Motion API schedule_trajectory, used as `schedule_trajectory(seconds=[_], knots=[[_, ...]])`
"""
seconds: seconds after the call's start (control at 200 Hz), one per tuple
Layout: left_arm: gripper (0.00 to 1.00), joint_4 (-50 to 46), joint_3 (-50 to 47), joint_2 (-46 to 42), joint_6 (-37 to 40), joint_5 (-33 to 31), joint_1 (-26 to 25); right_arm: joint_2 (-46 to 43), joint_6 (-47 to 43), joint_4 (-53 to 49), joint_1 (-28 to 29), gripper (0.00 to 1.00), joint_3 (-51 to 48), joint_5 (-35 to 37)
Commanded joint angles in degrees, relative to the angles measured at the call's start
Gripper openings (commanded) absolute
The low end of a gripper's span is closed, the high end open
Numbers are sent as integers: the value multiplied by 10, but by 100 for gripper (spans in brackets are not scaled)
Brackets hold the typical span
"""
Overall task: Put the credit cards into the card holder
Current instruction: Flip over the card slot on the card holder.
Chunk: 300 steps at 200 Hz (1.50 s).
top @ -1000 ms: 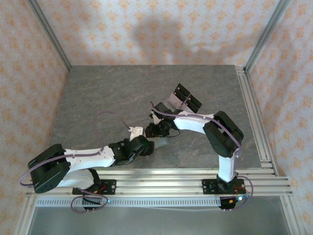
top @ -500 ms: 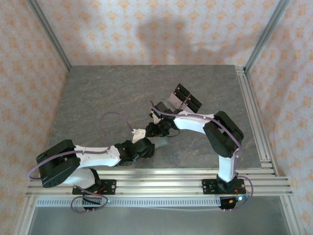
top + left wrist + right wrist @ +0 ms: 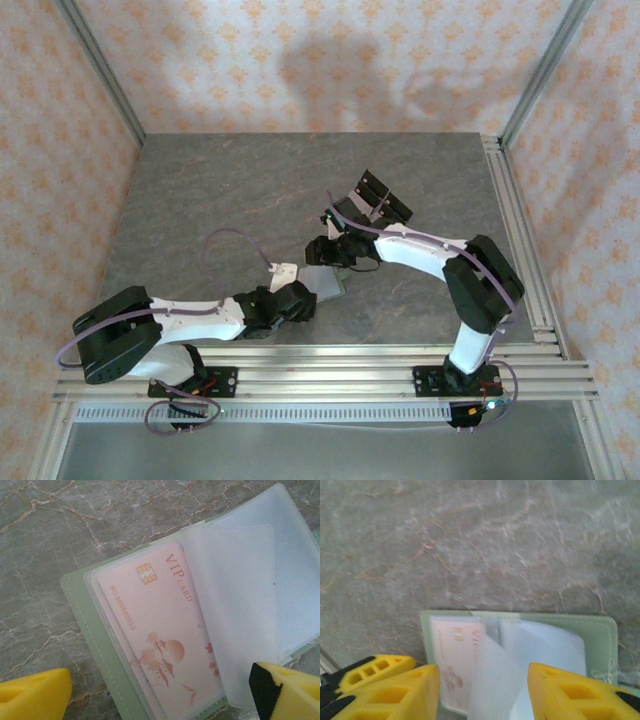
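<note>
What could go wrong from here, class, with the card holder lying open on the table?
1. The clear sleeve curls up loose, partly over the VIP card; a next card could slip under it or crease it instead of entering a pocket.
2. The left hand and right hand are both open, so nothing pins the card holder; a nudge might slide it or fold it shut.

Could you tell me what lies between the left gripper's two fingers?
In the left wrist view, the open card holder lies there, a pink card tucked inside it.
</note>
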Motion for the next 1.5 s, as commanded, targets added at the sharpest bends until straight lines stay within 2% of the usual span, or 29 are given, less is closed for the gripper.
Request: schedule_trajectory(seconds=[0.0,0.49,0.641,0.861,1.001,1.266,1.496], knots=[[93,-13,6,-11,-11,-31,-4,8,15,18,1,50,-20,4],[93,-28,11,-34,-6,-37,-4,47,39,62,14,49,-16,-68],[95,-69,4,-113,-14,-65,-4,48,54,66,32,49,-6,-76],[97,-164,-26,-277,-60,-132,-5,77,89,83,55,49,16,-84],[98,-217,-35,-332,-81,-151,0,105,114,92,61,49,32,-89],[99,-232,-43,-328,-97,-134,17,158,151,97,63,49,67,-112],[100,-199,-52,-299,-84,-73,68,96,118,60,51,49,85,-88]])
